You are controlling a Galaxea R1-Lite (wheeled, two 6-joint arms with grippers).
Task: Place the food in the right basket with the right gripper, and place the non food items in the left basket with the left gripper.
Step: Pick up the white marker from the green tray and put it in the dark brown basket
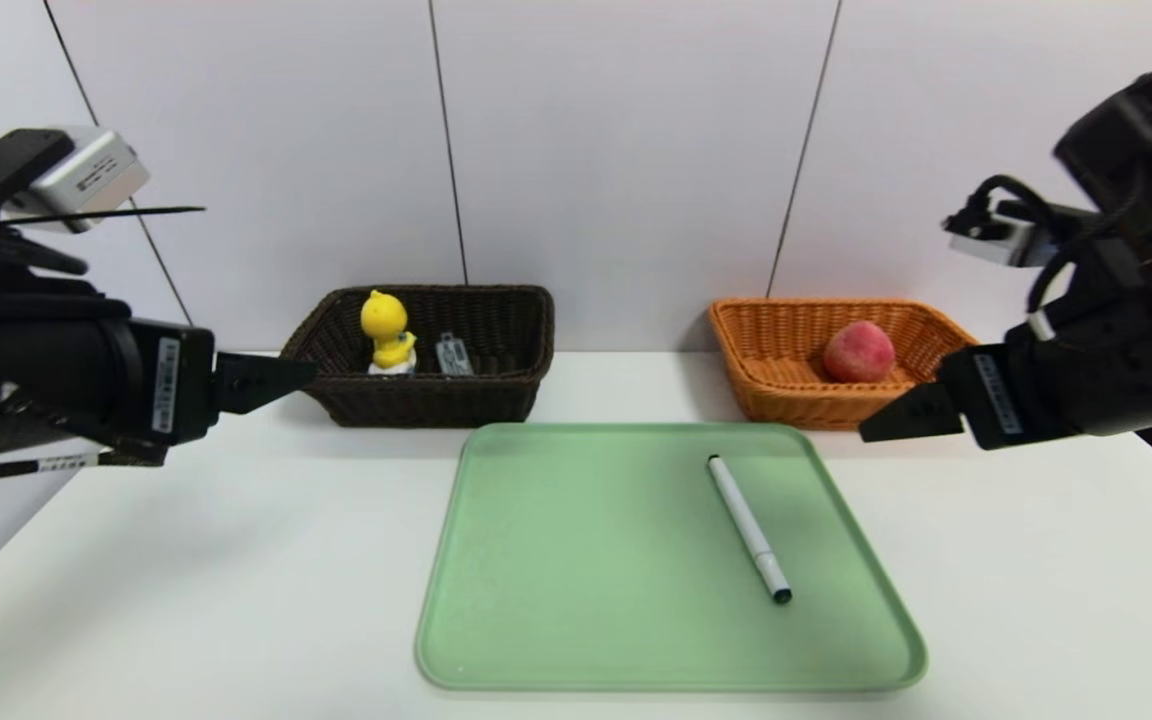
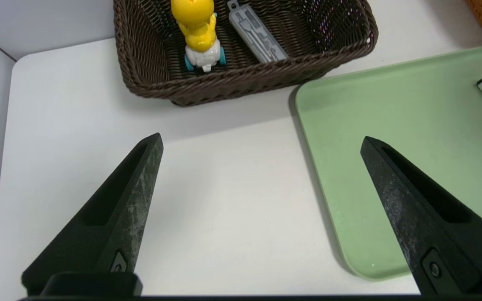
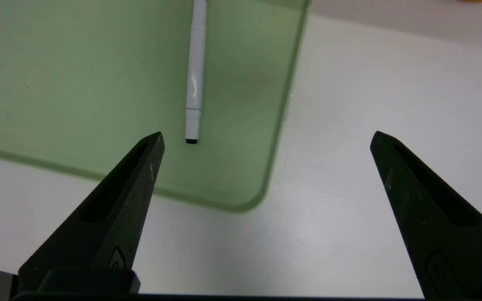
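1 slim, glossy white pen (image 1: 748,528) rests on smooth tray (image 1: 616,580).

Both Pincers Wide Open, Arms Held Apart

The left pincer (image 2: 262,140) is open and empty, its two dark, tapered fingers (image 2: 140,184) spread well apart. In the head view the left arm (image 1: 36,340) reaches in from the left side, its wrist close to level. The right pincer (image 3: 268,136) is also open and empty, its fingers (image 3: 404,196) standing equally far from each other. The right arm (image 1: 1116,280) comes in from the right side, slanting down toward its pincer. Both hang above the bench (image 1: 186,600), well apart.
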